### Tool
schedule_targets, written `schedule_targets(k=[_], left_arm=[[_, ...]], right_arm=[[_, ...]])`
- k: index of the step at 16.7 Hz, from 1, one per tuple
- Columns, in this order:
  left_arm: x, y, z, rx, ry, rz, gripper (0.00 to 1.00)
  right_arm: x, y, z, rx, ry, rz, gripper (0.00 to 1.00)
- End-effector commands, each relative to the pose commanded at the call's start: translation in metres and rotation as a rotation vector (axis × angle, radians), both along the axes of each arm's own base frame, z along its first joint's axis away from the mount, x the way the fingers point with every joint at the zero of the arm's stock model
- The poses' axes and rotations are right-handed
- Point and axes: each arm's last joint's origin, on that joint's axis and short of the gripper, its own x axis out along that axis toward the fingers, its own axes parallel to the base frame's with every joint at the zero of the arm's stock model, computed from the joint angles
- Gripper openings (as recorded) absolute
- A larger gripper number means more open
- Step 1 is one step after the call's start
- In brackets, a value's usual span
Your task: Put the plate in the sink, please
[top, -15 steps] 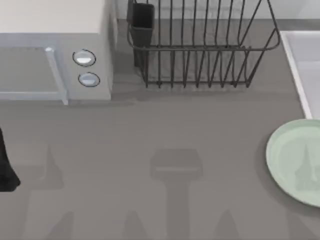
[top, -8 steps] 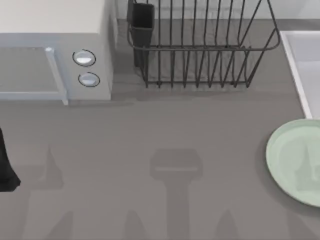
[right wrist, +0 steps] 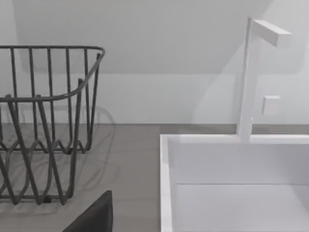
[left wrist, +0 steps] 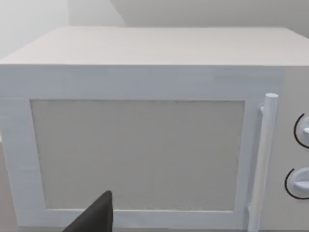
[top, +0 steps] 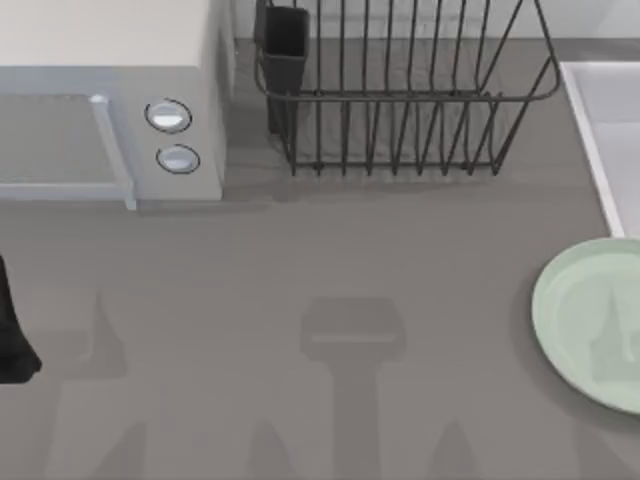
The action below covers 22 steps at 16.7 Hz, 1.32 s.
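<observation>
Plate [top: 590, 322] lies flat on the grey counter [top: 300, 280] at about 4 o'clock in the top view, cut off by the right edge. It is pale mint green, glossy, with nothing on it but a faint shadow. Sink [top: 608, 130] sits at 2 o'clock, its pale straight rim running down toward the plate; the plate's far edge lies just beside the sink's near corner, and whether they touch cannot be told. Plate is on the counter, not in the basin.

Dish rack [top: 400, 90] of dark wire stands at 12 o'clock, with a dark cup-like holder [top: 285, 45] at its left end. Microwave [top: 110, 100] is at 10 o'clock, two round knobs [top: 168, 117] on its front and a vertical handle [top: 112, 150] beside the door.

Left arm [top: 12, 330] is a dark shape at 9 o'clock at the left edge, over the counter in front of the microwave. Left wrist view faces the microwave door [left wrist: 140, 154] with a dark finger tip [left wrist: 96, 217] at the frame edge; whether that hand is apart or together cannot be told.

Right wrist view looks over the sink [right wrist: 231, 183], a white faucet [right wrist: 253, 72] at its back rim and the dish rack [right wrist: 43, 125] to one side. A dark finger tip [right wrist: 96, 217] pokes in; apart or together cannot be told.
</observation>
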Motion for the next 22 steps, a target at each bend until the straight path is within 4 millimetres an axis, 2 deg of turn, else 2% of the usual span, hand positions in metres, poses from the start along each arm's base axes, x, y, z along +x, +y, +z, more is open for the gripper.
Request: schedule_targets(k=[10,15,18,22], left_arm=[[0.000,0.000,0.000,0.000,0.000,0.000,1.00],[0.000,0.000,0.000,0.000,0.000,0.000,1.00],[0.000,0.000,0.000,0.000,0.000,0.000,1.00],[0.000,0.000,0.000,0.000,0.000,0.000,1.00]], right_arm=[[0.000,0.000,0.002,0.003,0.009,0.003,1.00],[0.006,0.006,0.033,0.049,0.188,0.048,1.00],[0.024,0.014,0.059,0.084,0.400,0.081,1.00],[0.071,0.034,0.085,0.110,0.751,0.103,1.00]])
